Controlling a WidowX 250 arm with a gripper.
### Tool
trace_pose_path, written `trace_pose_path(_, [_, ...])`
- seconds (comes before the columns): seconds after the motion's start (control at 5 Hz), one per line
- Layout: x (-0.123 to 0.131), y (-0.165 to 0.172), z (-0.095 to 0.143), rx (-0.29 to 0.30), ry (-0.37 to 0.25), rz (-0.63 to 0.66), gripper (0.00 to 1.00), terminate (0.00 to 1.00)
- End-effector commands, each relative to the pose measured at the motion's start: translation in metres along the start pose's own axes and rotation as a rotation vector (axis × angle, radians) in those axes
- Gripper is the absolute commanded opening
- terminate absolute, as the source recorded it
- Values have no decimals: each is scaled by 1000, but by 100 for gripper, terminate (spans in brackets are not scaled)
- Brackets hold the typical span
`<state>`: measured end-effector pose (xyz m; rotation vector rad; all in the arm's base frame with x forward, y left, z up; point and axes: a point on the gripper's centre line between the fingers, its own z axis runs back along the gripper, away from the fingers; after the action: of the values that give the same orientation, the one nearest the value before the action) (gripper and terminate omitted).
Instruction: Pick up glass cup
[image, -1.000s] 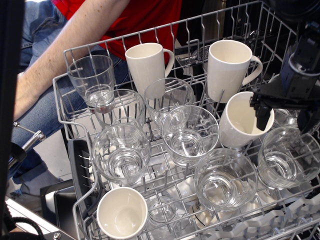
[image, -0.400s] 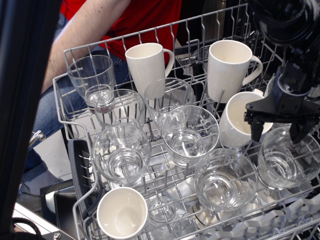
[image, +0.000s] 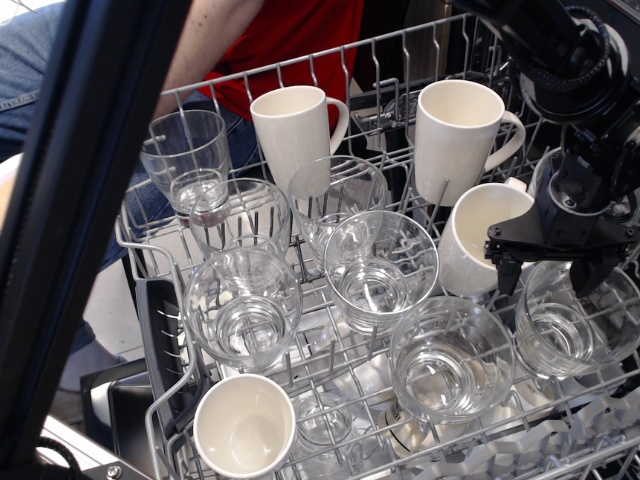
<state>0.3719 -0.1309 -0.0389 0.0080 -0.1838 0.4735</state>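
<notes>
Where the wire rack meets its right edge, I have little room: my claw hangs over the near right part of the rack, hemmed by a tilted white mug on its left and the rack wall on its right. A dark bar crosses the left of my view and hides that side. The glass cup sits upright in the right front corner of the rack, directly under the claw, whose two dark fingers are spread apart over the cup's back rim. I think the left finger dips just outside that rim, though the glare makes this unsure. Another tumbler stands just beside it, to the left.
</notes>
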Motion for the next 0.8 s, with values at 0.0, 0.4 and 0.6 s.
trace_pose_path(0.0, [14, -16, -2, -57, -58, 27, 100, 0])
trace_pose_path(0.4, [13, -19, -16, -54, -76, 55, 0, 0])
trace_pose_path(0.6, [13, -21, -17, -62, -82, 72, 0, 0])
